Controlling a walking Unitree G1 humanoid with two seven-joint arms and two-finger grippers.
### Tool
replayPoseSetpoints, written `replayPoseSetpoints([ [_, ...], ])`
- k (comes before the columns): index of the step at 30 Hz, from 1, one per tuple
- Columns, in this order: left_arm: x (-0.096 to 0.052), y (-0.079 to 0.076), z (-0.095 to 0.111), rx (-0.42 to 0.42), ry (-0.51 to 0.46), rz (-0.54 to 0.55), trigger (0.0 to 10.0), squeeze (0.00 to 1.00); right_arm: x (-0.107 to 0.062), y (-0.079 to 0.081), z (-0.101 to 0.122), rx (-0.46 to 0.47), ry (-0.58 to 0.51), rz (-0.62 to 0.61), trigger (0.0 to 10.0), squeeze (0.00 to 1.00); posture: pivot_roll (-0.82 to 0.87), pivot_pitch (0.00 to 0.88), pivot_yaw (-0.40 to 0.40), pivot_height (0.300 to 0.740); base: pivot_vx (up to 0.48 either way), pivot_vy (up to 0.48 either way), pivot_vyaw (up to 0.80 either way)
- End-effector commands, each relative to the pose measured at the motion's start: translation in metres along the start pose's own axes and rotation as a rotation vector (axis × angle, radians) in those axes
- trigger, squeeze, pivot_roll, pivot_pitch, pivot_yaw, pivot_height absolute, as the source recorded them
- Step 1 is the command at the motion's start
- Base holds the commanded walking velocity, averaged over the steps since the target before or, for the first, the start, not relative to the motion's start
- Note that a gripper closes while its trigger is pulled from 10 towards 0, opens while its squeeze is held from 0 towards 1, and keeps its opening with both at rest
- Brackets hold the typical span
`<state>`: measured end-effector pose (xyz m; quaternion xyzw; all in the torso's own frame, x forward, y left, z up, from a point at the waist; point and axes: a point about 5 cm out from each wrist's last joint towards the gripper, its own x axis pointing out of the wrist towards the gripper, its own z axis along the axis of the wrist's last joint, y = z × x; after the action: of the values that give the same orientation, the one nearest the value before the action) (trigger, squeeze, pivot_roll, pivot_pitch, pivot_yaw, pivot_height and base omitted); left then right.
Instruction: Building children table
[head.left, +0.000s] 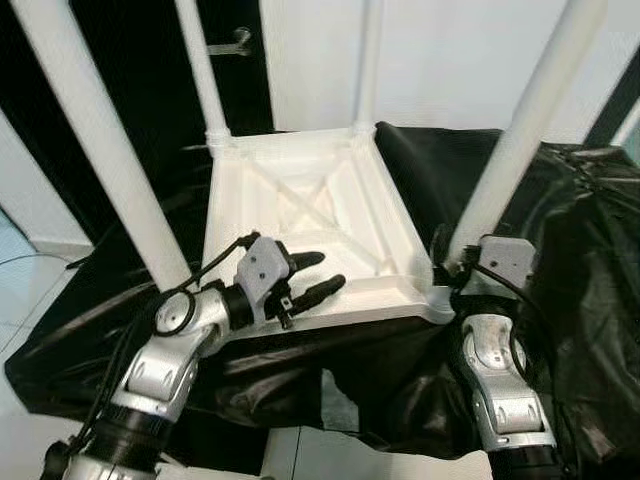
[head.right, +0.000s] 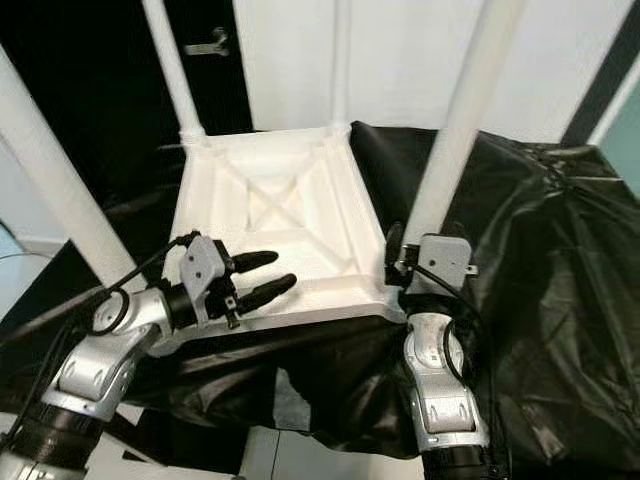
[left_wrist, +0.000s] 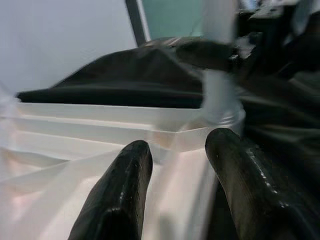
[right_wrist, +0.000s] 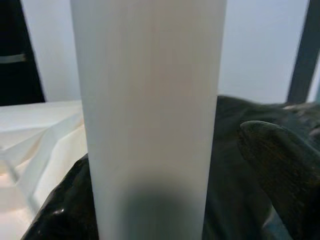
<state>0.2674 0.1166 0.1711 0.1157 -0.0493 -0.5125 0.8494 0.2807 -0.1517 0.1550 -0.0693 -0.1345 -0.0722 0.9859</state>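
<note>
Right gripper (head.right: 400, 262) open around near-right leg (head.right: 455, 120) | left gripper (head.left: 322, 274) spread over upturned tabletop (head.left: 320, 215) | I'd seat leg next.

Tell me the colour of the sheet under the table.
Black sheet, clearest in the left eye view.

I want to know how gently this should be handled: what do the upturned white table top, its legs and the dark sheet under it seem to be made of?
Table top: probably moulded plastic, matte white; its underside shows cast ribs and a diagonal cross brace.
Legs: smooth white tubes, plastic or coated metal; the look leaves it open.
Dark sheet: thin glossy black plastic film, judging by its shiny crumpled folds.
</note>
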Motion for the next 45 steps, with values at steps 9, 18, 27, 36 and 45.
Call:
replayPoseSetpoints([
  [9, -0.028, -0.026, -0.002, -0.108, 0.024, -0.025, 10.0, 0.00, -0.004, 0.008, -0.001, 0.032, -0.003, 0.123, 10.0, 0.00, 0.06, 0.000, -0.009, 0.740, 0.000, 0.000, 0.00],
  [18, -0.085, -0.048, -0.014, -0.242, 0.183, -0.110, 10.0, 0.00, -0.012, 0.000, -0.005, 0.021, 0.007, 0.154, 10.0, 0.00, 0.07, 0.000, -0.012, 0.740, 0.000, 0.000, 0.00],
  [27, -0.136, -0.022, -0.022, -0.253, 0.343, 0.047, 10.0, 0.00, -0.013, -0.002, -0.010, 0.020, 0.021, 0.172, 10.0, 0.00, 0.08, 0.000, -0.005, 0.740, 0.000, 0.000, 0.00],
  [36, -0.181, 0.010, -0.030, -0.222, 0.499, 0.201, 10.0, 0.00, -0.022, 0.000, -0.013, 0.034, 0.042, 0.244, 10.0, 0.00, 0.08, 0.000, 0.002, 0.740, 0.000, 0.000, 0.00],
  [45, -0.212, 0.061, -0.038, -0.077, 0.593, 0.444, 10.0, 0.00, -0.038, -0.005, -0.021, 0.022, 0.105, 0.325, 10.0, 0.00, 0.06, 0.000, 0.004, 0.740, 0.000, 0.000, 0.00],
])
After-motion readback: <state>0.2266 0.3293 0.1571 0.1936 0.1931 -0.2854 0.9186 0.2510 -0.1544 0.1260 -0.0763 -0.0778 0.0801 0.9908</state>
